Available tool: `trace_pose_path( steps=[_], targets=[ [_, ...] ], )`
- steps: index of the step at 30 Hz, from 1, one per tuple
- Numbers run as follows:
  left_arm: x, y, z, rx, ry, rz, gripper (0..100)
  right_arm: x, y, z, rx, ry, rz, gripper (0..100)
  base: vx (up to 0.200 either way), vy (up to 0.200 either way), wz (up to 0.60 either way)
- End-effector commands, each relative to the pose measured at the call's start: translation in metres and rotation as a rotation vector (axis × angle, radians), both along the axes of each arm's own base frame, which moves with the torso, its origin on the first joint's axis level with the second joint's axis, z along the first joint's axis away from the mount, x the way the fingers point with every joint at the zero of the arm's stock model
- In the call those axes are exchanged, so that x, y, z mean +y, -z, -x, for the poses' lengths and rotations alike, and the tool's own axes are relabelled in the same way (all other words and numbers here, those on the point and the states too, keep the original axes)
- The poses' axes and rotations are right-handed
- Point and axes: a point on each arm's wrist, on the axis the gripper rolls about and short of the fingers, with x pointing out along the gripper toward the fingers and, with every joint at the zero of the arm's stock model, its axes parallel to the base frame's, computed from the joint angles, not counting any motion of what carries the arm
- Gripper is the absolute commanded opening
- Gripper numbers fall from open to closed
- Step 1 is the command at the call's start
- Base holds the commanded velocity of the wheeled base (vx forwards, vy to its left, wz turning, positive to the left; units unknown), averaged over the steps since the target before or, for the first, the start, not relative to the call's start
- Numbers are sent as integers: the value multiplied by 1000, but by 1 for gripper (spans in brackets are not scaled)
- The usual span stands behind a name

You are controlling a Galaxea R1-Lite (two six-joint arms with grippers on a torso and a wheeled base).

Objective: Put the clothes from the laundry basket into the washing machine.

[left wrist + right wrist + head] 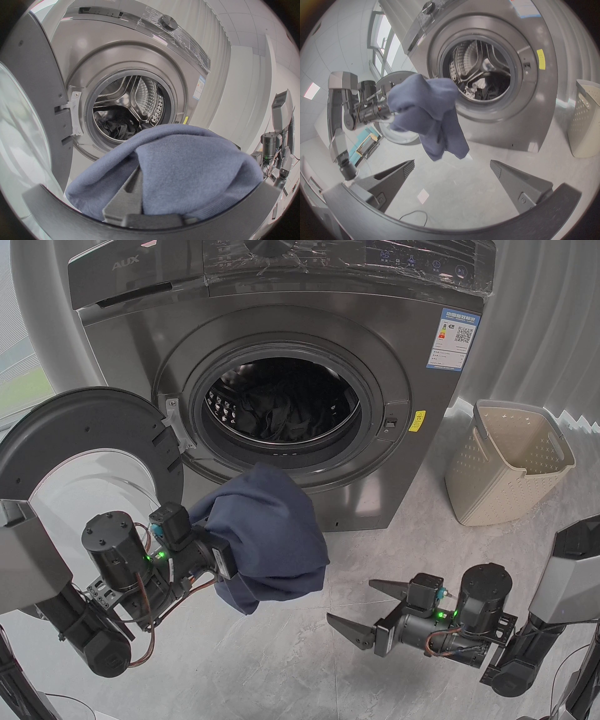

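My two grippers hang low over the grey floor [250, 665]. My left gripper [240, 555] pinches one blue cloth [269, 534]. The cloth lies over my fingers and covers most of them. In my left wrist view one finger [129, 193] peeks out under it. The cloth hangs in the air, just in front of the round hole and a bit below it. It is not inside.

My right gripper [350, 600] holds nothing. Its two fingers are spread wide apart. It sits off to the right of the cloth and does not touch it.

Behind them stands one washing machine [125, 359], grey and shiny. Its one round door [81, 421] is swung open on my left side. In the drum [247, 404] lies a heap of dark clothes [287, 409]. I cannot tell how many.

The machine has two stickers. One blue and white label [453, 339] is up by the right corner. One small yellow sticker [417, 420] is beside the hole. Both have print on them, too small for me to read. One round knob [168, 22] sits on the top panel.

One cream laundry basket [494, 490] with little holes stands on the floor, right of the machine.
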Motion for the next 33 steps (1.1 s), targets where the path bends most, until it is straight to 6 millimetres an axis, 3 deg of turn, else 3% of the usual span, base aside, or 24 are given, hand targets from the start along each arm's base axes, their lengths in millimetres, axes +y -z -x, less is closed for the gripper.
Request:
trace_pose_path(
  steps=[1,8,15,24,33],
  targets=[
    [6,-8,21,-7,11,1,0,-13,13,11,64,1,58,100,0,0,0],
    [8,-5,19,9,3,5,0,-26,10,-2,51,72,45,100,0,0,0],
    [8,-3,18,16,4,1,0,-26,1,-9,18,108,16,100,0,0,0],
    [8,-1,18,23,6,-5,0,-24,-1,-11,15,124,-1,100,200,0,0],
    [8,4,18,39,9,-16,0,-25,-1,-11,15,130,-3,100,0,0,0]
  ],
)
